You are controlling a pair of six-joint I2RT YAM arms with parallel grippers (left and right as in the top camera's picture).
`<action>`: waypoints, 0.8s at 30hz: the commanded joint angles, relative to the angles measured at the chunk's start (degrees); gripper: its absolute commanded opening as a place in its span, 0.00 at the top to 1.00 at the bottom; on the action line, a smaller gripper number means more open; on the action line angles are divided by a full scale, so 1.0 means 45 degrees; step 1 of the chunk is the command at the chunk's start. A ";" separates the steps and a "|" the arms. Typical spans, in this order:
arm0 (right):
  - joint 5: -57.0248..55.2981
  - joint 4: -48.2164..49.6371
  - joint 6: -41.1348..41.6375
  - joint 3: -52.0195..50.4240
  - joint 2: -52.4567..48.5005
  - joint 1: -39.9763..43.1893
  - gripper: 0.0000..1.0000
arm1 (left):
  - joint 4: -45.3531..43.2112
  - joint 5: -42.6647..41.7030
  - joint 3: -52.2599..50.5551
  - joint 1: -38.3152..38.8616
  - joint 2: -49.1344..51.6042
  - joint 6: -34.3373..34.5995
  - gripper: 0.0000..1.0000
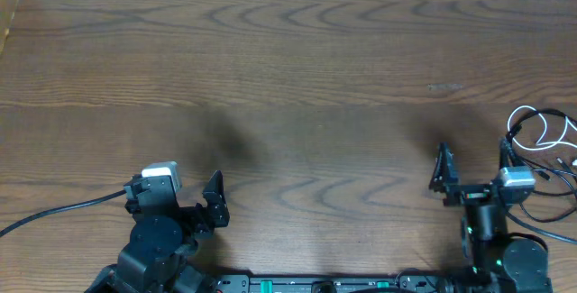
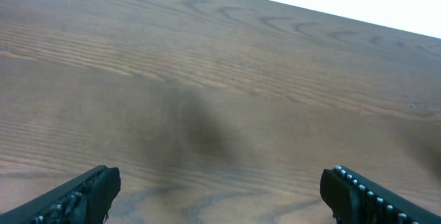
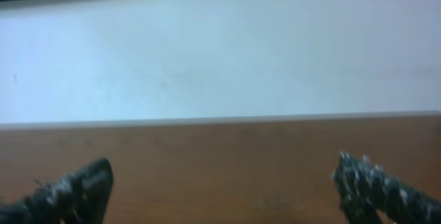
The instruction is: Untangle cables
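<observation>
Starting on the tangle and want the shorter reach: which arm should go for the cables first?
Right. The cables lie at the far right of the table, just beside the right gripper, which is open. The left gripper, also open, sits far off on the other side.

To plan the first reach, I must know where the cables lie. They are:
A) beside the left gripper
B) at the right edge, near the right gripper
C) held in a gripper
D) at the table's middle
B: the overhead view shows the cables at the table's right edge, just beside the open right gripper.
</observation>
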State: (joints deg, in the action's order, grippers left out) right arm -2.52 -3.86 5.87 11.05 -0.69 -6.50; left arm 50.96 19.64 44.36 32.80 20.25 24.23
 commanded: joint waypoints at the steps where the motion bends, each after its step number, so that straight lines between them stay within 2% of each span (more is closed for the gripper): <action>1: 0.0019 0.2453 0.0063 -0.1991 0.0083 0.0107 0.01 | -0.0010 0.0170 -0.0039 0.0053 -0.0034 0.0117 0.02; 2: 0.0024 0.3079 0.0058 -0.2453 0.0087 0.0102 0.00 | -0.0010 0.0170 -0.0039 0.0053 -0.0034 0.0117 0.02; 6: -0.0019 0.2589 -0.0141 -0.2385 0.0097 0.0097 0.01 | -0.0015 0.0170 -0.0039 0.0053 -0.0034 0.0117 0.02; 8: 0.0058 0.1715 -0.0175 -0.2385 0.0097 0.0092 0.01 | -0.0010 0.0170 -0.0039 0.0053 -0.0034 0.0117 0.02; 9: 0.0325 -0.0058 -0.0170 -0.2385 0.0097 0.0092 0.01 | -0.0015 0.0170 -0.0039 0.0053 -0.0034 0.0117 0.02; 12: 0.0588 -0.0141 -0.0617 -0.2395 0.0092 0.0092 0.01 | -0.0015 0.0175 -0.0039 0.0053 -0.0034 0.0117 0.02; 21: 0.0588 0.0165 -0.0277 -0.2395 0.0092 0.0097 0.01 | -0.0010 0.0170 -0.0039 0.0053 -0.0034 0.0117 0.02; 24: 0.0549 0.0675 -0.0986 -0.2390 0.0092 0.0126 0.01 | -0.0010 0.0170 -0.0039 0.0053 -0.0034 0.0117 0.02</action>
State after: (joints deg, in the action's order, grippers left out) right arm -0.43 -2.46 4.12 0.36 -0.69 -6.48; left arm 51.00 19.64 44.34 32.80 20.27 24.23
